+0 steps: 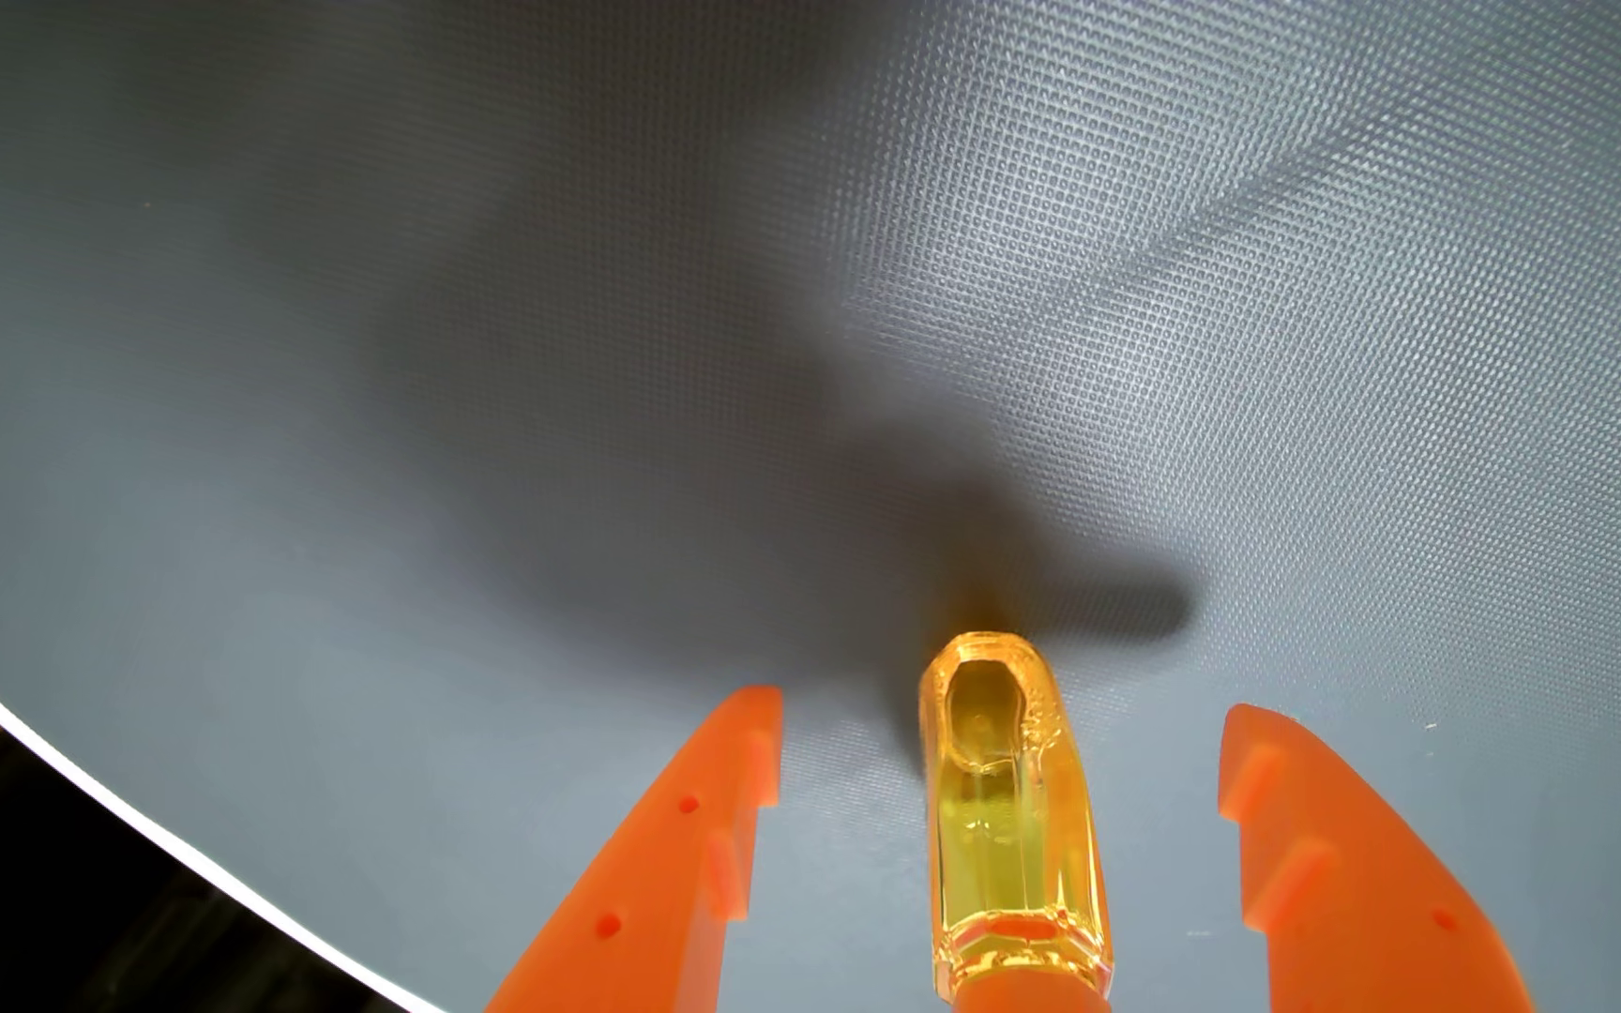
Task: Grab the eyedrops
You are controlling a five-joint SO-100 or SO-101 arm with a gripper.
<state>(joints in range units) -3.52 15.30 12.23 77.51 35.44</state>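
Note:
The eyedrops (pixel 1011 828) are a small translucent amber bottle holding yellow liquid. It rests on the grey textured mat (pixel 397 438), with its orange cap end at the bottom edge of the wrist view. My gripper (pixel 1002 701) is open, and its two orange fingers stand on either side of the bottle. The left finger (pixel 680 838) and the right finger (pixel 1323 838) each have a clear gap to the bottle, so neither touches it. The bottle's far end reaches slightly past the fingertips.
The mat's white curved edge (pixel 105 789) runs across the lower left, with a dark area (pixel 27 896) beyond it. The arm's shadow (pixel 885 506) falls on the mat ahead of the bottle.

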